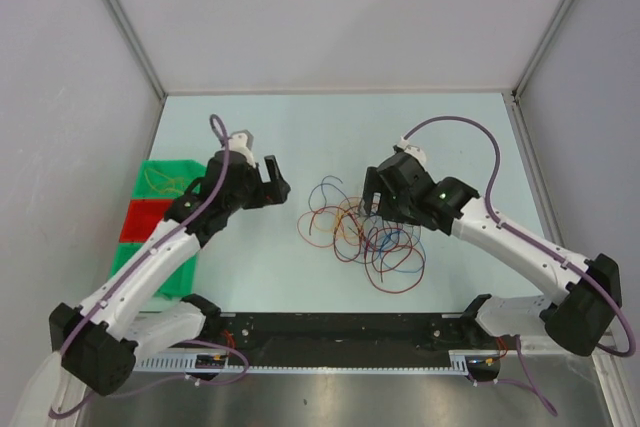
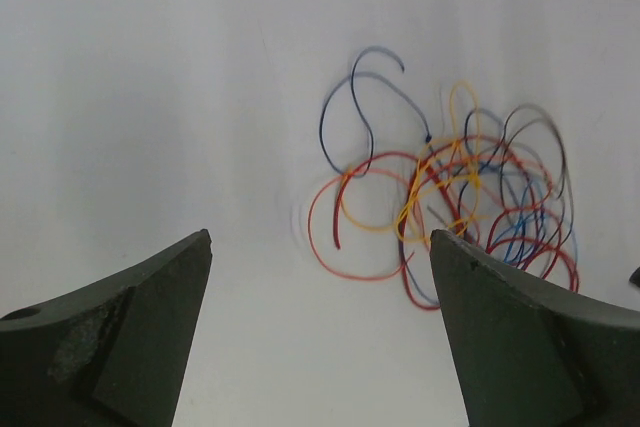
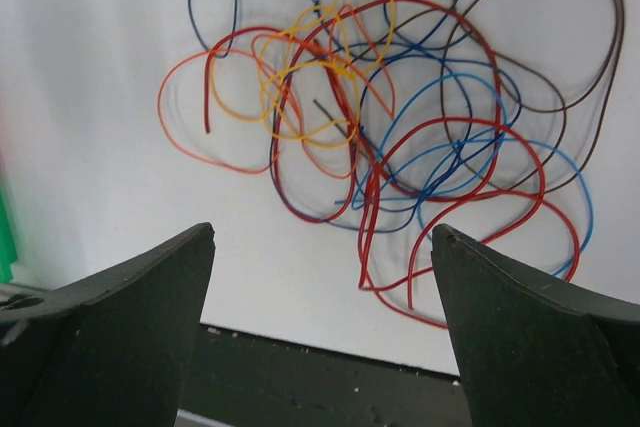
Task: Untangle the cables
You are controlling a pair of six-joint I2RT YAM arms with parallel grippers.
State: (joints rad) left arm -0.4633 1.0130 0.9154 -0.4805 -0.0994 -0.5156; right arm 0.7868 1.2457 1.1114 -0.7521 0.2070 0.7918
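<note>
Many wires: cables (image 1: 365,232) knotted at table centre
Done: apparently one wire on green mat (image 1: 160,197) at 9 o'clock
Left gripper (image 1: 272,182): wide, empty
Right gripper (image 1: 372,199): wide, empty

The cables (image 1: 365,235) are basically one loose knot of thin curly wires lying flat on the white table (image 1: 300,277), roughly mid-table. Red, orange, yellow, blue, navy and brownish-maroon loops all cross over each other. A dark blue strand curls out on the far-left side of the pile, and a big red loop sticks out at its near edge.
</note>
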